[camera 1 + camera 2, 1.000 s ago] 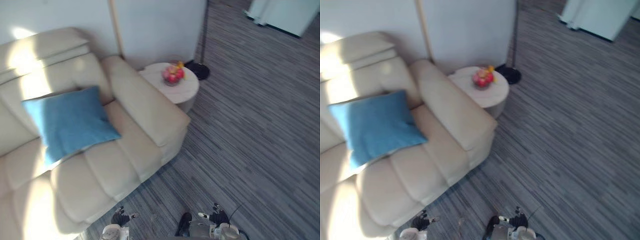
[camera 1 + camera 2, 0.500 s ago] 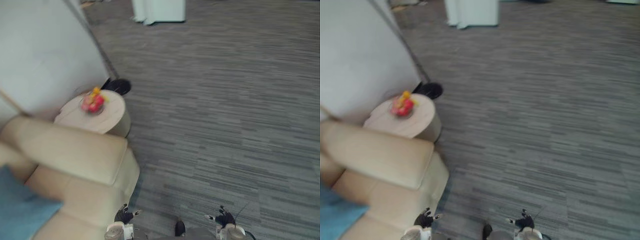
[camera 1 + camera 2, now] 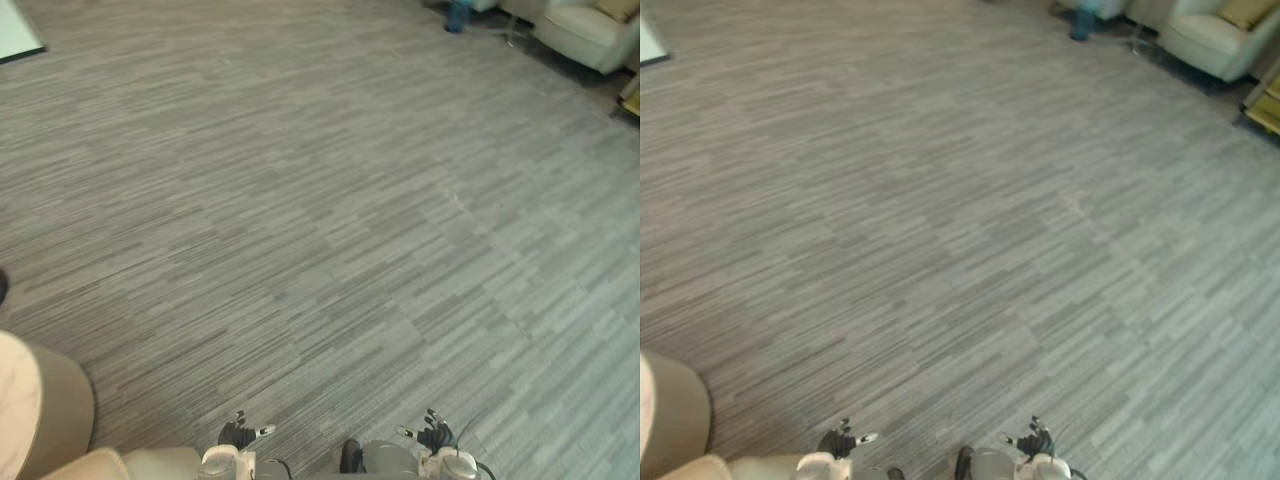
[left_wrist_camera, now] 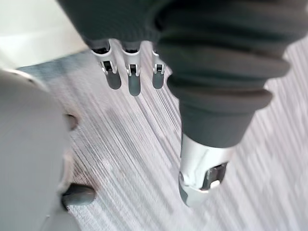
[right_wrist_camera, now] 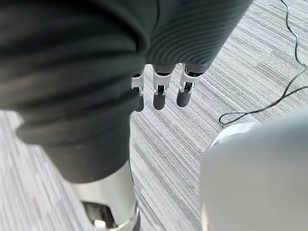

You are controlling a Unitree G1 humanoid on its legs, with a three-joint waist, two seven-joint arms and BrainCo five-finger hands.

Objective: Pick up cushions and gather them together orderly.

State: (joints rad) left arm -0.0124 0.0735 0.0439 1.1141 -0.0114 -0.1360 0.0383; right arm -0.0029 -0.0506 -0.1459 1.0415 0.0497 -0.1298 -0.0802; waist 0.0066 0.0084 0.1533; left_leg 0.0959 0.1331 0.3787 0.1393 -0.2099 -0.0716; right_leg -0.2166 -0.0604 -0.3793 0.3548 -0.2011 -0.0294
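Note:
A mustard cushion point(image 3: 1247, 10) lies on a cream armchair point(image 3: 1202, 40) far off at the top right, across the carpet. My left hand point(image 3: 238, 436) and right hand point(image 3: 433, 436) hang low at the bottom edge, far from that cushion. In the left wrist view the left hand's fingers point(image 4: 130, 74) point straight down over the carpet with the thumb point(image 4: 199, 175) apart, and nothing is held. In the right wrist view the right hand's fingers point(image 5: 161, 91) are straight too and hold nothing.
Grey striped carpet point(image 3: 330, 220) spreads across the view. The round side table point(image 3: 35, 400) and a corner of the cream sofa arm point(image 3: 140, 466) sit at the lower left. A blue object point(image 3: 457, 14) stands by the armchair, and something yellow point(image 3: 1264, 105) shows at the right edge.
The camera has swung right: the sofa, blue cushion and fruit bowl have slid out on the left, and open carpet with a far armchair has come in. Both hands stay low.

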